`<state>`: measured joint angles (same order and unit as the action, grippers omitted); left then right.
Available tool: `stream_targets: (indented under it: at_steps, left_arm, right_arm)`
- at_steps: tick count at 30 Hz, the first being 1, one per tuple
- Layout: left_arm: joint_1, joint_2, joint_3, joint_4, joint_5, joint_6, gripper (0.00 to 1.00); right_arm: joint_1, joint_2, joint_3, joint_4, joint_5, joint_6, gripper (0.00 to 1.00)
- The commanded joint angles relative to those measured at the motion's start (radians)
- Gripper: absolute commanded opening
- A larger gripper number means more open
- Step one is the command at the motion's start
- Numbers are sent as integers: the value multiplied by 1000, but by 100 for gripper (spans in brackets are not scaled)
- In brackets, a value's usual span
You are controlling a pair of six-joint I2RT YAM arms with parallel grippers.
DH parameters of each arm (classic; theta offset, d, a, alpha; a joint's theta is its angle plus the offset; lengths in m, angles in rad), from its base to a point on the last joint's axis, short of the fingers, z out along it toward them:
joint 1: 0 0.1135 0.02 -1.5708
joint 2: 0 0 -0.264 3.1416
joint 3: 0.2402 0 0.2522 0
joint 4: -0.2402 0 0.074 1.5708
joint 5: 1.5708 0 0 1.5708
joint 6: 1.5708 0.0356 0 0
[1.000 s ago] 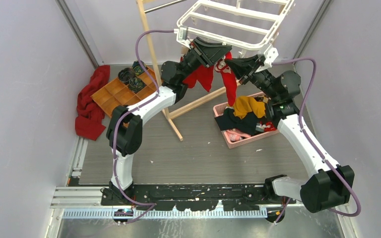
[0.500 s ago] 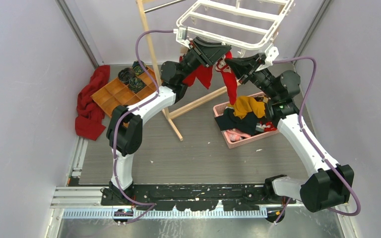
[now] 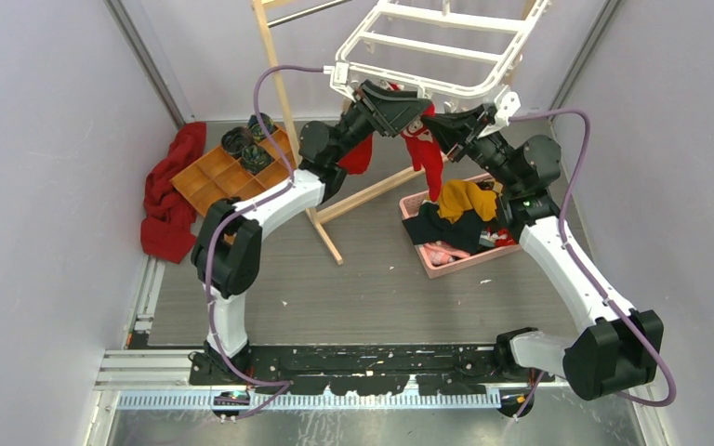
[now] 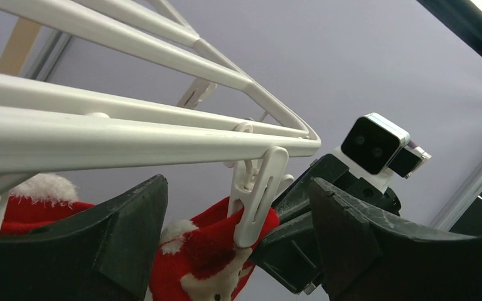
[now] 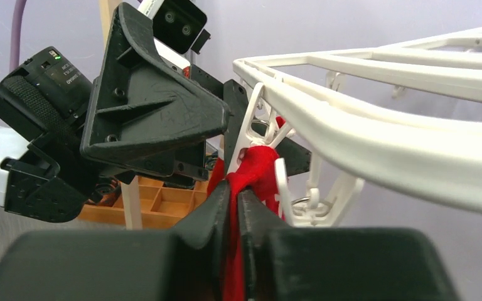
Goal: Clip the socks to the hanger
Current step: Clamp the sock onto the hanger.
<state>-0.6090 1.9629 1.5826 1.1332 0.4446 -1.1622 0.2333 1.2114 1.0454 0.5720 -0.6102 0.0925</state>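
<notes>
The white hanger [image 3: 446, 46] hangs tilted above both arms. One of its clips [image 4: 258, 191] is closed on the white-trimmed cuff of a red sock [image 4: 201, 251], which dangles below the frame [image 3: 425, 153]. My left gripper [image 4: 237, 184] is open, with its jaws wide apart on either side of that clip and not touching it. My right gripper [image 5: 233, 191] is shut on the same sock [image 5: 254, 166] just under the clip. A second red sock [image 4: 44, 200] hangs from the hanger further left, and it also shows behind the left arm [image 3: 358, 156].
A light wooden rack [image 3: 284, 102] stands behind the left arm. An orange compartment tray [image 3: 228, 167] and a dark red cloth [image 3: 172, 190] lie at the back left. A pink basket [image 3: 446, 265] holding mustard and dark garments sits under the right arm.
My left gripper has opened wide off the clip, leaving the clip closed on the sock. The left arm and the hanger's near edge have sunk slightly. The right gripper has stayed on the sock.
</notes>
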Motion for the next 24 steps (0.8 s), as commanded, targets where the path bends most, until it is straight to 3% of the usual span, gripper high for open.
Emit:
stream_targets:
  at_steps: [1, 7, 17, 24]
  left_arm:
    - [18, -120, -82, -64, -64, 69, 85]
    - [19, -249, -203, -207, -79, 180, 93]
    - [19, -394, -262, -508, -71, 314, 100]
    - [18, -444, -198, -872, -128, 458, 100]
  right_arm:
    - [-4, -66, -23, 21, 19, 14, 20]
    - [-7, -119, -63, -58, -6, -5, 42]
    - [-12, -229, -111, -265, -111, -67, 66]
    - [-17, -303, -103, -455, -131, -124, 74]
